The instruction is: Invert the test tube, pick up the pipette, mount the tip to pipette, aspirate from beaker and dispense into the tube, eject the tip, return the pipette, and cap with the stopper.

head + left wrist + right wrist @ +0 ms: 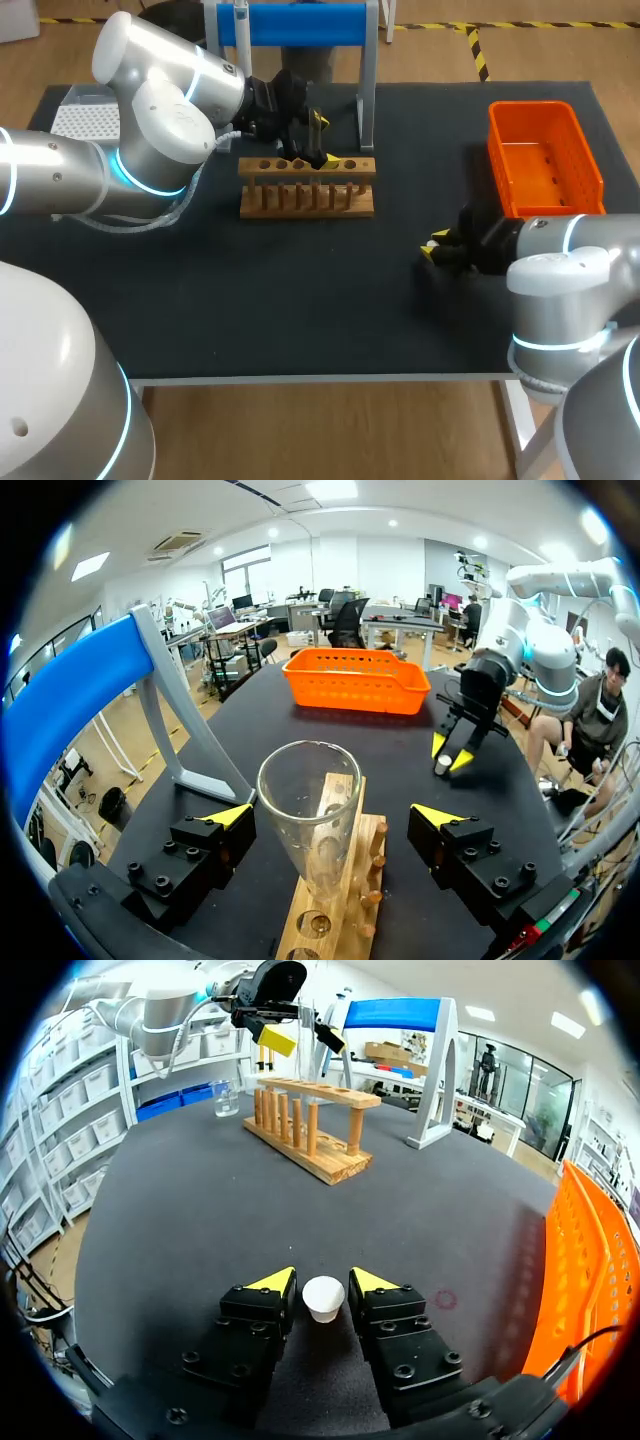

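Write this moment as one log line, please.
left gripper: open around clear glass test tube in wooden rack | right gripper: closing on white stopper

Overhead view; opposed wrist views; shared rack (300, 210)

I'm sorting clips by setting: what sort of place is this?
Likely a robot lab's chemistry bench: a wooden test-tube rack, a clear glass test tube and a small white stopper.

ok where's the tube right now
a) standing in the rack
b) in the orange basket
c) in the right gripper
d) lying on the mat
a: the tube stands upright in the rack, between the open fingers of the left gripper.
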Action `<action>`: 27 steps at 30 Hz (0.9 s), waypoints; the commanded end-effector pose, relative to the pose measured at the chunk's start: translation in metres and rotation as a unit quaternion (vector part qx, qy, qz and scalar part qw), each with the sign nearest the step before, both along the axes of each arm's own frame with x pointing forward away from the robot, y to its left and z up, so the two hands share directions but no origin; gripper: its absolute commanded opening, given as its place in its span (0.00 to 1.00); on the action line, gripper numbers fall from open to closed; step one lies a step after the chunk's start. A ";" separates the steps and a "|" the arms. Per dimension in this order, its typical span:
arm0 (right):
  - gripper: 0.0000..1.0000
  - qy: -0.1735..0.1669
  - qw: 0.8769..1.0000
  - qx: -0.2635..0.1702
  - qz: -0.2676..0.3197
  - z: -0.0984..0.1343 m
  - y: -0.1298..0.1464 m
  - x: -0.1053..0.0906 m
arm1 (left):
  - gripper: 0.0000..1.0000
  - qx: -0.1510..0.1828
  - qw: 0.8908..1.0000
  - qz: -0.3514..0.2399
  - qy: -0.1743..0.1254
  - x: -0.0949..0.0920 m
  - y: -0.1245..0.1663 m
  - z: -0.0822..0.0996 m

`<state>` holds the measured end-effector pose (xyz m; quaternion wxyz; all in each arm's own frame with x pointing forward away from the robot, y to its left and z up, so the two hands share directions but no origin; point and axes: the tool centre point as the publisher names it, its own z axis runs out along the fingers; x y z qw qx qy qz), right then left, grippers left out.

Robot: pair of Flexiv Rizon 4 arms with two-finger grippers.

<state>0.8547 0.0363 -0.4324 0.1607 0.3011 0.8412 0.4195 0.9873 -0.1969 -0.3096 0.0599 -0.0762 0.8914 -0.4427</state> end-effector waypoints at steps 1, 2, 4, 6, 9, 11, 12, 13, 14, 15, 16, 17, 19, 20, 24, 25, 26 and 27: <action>0.32 0.002 1.000 -0.001 0.001 -0.001 0.001 0.002 | 1.00 0.001 1.000 -0.001 0.001 0.000 0.000 0.000; 0.27 0.002 1.000 0.000 0.001 -0.001 0.001 0.002 | 1.00 0.001 1.000 -0.001 0.001 0.000 0.000 0.000; 0.20 0.003 1.000 0.000 0.000 -0.001 0.001 0.002 | 1.00 0.001 1.000 -0.001 0.001 0.000 0.000 0.000; 0.00 0.003 1.000 0.000 -0.001 -0.001 0.001 0.002 | 1.00 0.001 1.000 -0.001 0.001 0.000 0.000 0.000; 0.00 0.003 1.000 0.002 -0.001 -0.001 0.000 0.002 | 1.00 0.001 1.000 -0.001 0.001 0.000 0.000 0.000; 0.00 0.004 1.000 0.005 -0.001 0.003 0.000 0.003 | 1.00 0.001 1.000 -0.001 0.001 0.000 0.000 0.000; 0.00 0.003 1.000 0.007 0.000 0.006 0.000 0.003 | 1.00 0.001 1.000 -0.001 0.001 0.000 0.000 0.000; 0.00 0.004 1.000 0.012 0.004 0.010 0.000 0.003 | 1.00 0.001 1.000 -0.001 0.001 0.000 0.000 0.000; 0.00 0.004 1.000 0.019 0.008 0.015 0.000 0.002 | 1.00 0.001 1.000 -0.001 0.001 0.000 0.000 0.000; 0.00 0.000 1.000 0.024 0.013 0.021 0.000 0.002 | 1.00 0.001 1.000 -0.001 0.001 0.000 0.000 0.000; 0.00 -0.005 0.999 0.028 0.019 0.028 0.001 0.002 | 1.00 0.001 1.000 -0.001 0.001 0.000 0.000 0.000; 0.00 -0.007 0.999 0.032 0.022 0.034 0.001 0.003 | 1.00 0.001 1.000 -0.001 0.001 0.000 0.000 0.000; 0.00 -0.012 0.999 0.037 0.034 0.048 0.001 0.005 | 1.00 0.001 1.000 -0.001 0.001 0.000 0.000 0.000; 0.00 -0.015 0.998 0.038 0.040 0.055 0.001 0.006 | 1.00 0.001 1.000 -0.001 0.001 0.000 0.000 0.000; 0.00 -0.031 0.996 0.043 0.076 0.084 0.003 0.012 | 1.00 0.001 1.000 -0.001 0.001 0.000 0.000 0.000; 0.00 -0.032 0.995 0.046 0.086 0.092 0.003 0.014 | 1.00 0.001 1.000 -0.001 0.001 0.000 0.000 0.000; 0.00 -0.036 0.994 0.045 0.097 0.099 0.004 0.015 | 1.00 0.001 1.000 -0.001 0.001 0.000 0.000 0.000; 0.00 -0.041 0.992 0.046 0.108 0.106 0.005 0.017 | 1.00 0.001 1.000 -0.001 0.001 0.000 0.000 0.000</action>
